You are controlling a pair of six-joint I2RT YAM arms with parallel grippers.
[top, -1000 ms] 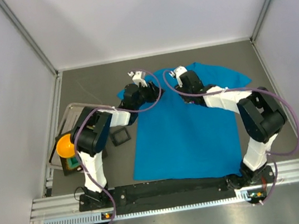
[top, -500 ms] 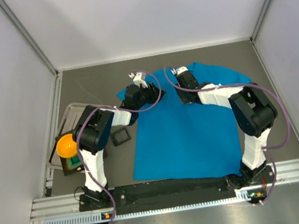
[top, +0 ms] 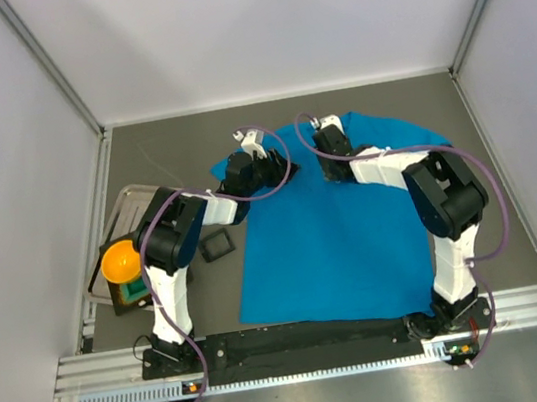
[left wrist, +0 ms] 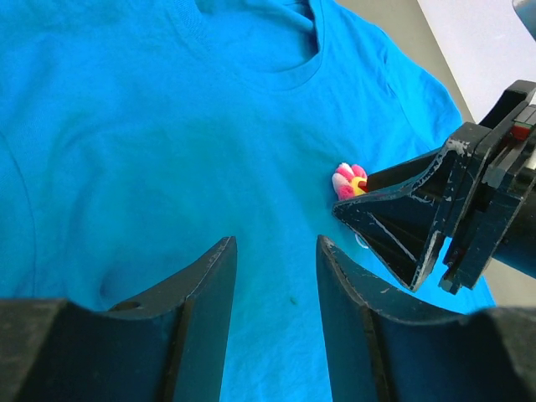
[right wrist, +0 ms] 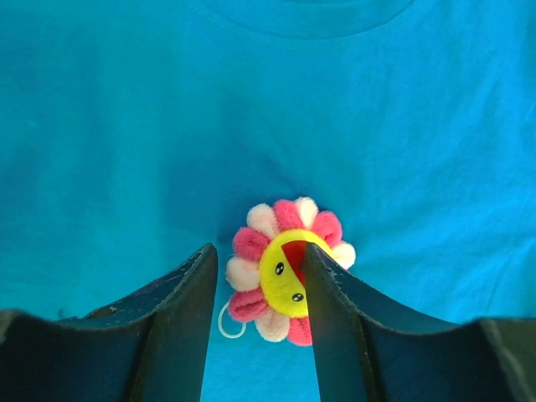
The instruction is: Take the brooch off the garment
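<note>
A big bright blue cloth T-shirt [top: 335, 242] lies flat on the dark grey table [top: 169, 145]. On its front, a little way from the darker round collar [left wrist: 297, 75], sits the small fluffy flower brooch with pink and white petals and a yellow face [right wrist: 287, 270]. A thin white ring [right wrist: 228, 322] peeks out beside it. The right gripper [right wrist: 255, 251] is down at the flower, with one black finger on each side of it. Its fingers are partly apart. A thin strip of blue shows between one finger and the petals, and the other finger covers the flower's edge (so I cannot tell if it touches there). The flower lies flat on the shirt. The left gripper [left wrist: 272, 243] hangs over the shirt close by, with its fingers apart and only plain blue cloth showing between them. It holds nothing. Far off on the left, a plain round orange bowl [top: 119, 262] sits on a grey metal tray [top: 126, 197].
</note>
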